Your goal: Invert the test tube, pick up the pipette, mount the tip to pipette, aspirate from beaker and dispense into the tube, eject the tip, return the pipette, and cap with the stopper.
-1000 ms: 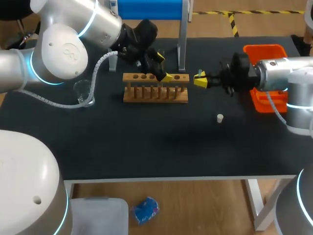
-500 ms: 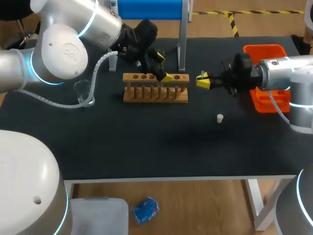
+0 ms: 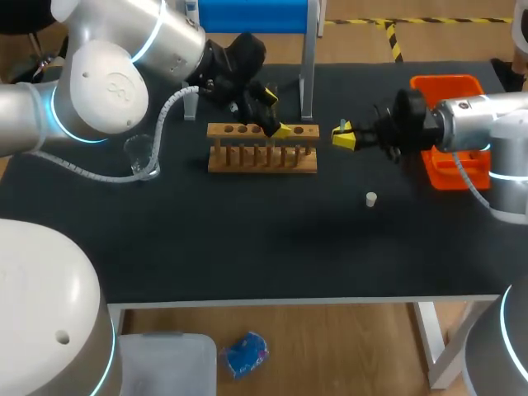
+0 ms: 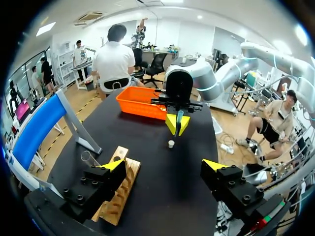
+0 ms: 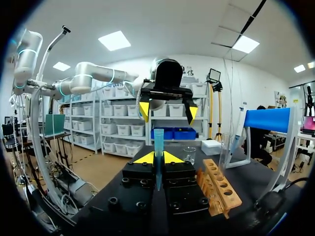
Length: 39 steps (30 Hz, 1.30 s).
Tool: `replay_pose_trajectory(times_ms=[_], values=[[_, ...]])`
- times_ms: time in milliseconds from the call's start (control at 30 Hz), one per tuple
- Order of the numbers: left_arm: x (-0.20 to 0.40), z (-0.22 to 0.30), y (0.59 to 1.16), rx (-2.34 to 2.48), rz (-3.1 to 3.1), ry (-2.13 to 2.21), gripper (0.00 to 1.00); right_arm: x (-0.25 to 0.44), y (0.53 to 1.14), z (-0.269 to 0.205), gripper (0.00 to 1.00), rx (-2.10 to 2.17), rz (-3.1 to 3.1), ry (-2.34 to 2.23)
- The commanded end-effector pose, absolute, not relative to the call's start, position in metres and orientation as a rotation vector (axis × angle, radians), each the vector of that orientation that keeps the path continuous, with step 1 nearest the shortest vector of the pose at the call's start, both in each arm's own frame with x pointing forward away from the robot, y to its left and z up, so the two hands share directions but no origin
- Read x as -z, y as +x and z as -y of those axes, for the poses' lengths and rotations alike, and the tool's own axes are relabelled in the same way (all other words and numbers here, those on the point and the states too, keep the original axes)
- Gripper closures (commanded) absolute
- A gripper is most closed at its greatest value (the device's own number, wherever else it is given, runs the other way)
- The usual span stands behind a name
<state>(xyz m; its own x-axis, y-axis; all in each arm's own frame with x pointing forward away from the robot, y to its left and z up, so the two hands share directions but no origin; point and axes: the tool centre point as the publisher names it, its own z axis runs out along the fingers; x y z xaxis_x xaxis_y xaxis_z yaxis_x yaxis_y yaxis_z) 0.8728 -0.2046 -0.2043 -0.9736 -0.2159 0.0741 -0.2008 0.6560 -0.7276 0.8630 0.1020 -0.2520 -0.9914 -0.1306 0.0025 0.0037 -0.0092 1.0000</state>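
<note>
Head view, your stock: two claws, one wooden rack (image 3: 262, 150) with a row of round holes, one clear beaker (image 3: 140, 153) whose contents cannot be made out, and one orange tray (image 3: 450, 84). Your left claw (image 3: 277, 115) is spread wide and empty over the rack's end. Your right claw (image 3: 341, 135), just beside that end, is clamped on one slim teal pipette tip (image 5: 158, 142). One small white stopper (image 3: 371, 198) sits on the black desk (image 3: 247, 239), near your right claw.

Orange bin (image 3: 445, 82) and wooden rack (image 3: 247, 165), apart, on black table (image 3: 247, 239).
</note>
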Motion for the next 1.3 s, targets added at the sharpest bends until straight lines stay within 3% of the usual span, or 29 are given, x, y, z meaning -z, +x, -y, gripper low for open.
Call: replay_pose_trajectory(times_ms=[33, 300, 833, 1300], values=[[0.204, 0.205, 0.873, 1.241, -2.846, -0.358, 0.0, 0.252, 0.863, -0.101, 1.0, 2.161, 2.142, 0.14], [0.204, 0.205, 0.873, 1.241, -2.846, -0.358, 0.0, 0.252, 0.863, -0.101, 1.0, 2.161, 2.142, 0.14], [0.208, 0.043, 0.961, 1.095, -2.305, -1.192, 0.0, 0.252, 0.863, -0.101, 1.0, 2.161, 2.142, 0.14], [0.21, 0.033, 0.978, 1.073, -2.163, -1.311, 0.0, 0.252, 0.863, -0.101, 1.0, 2.161, 2.142, 0.14]])
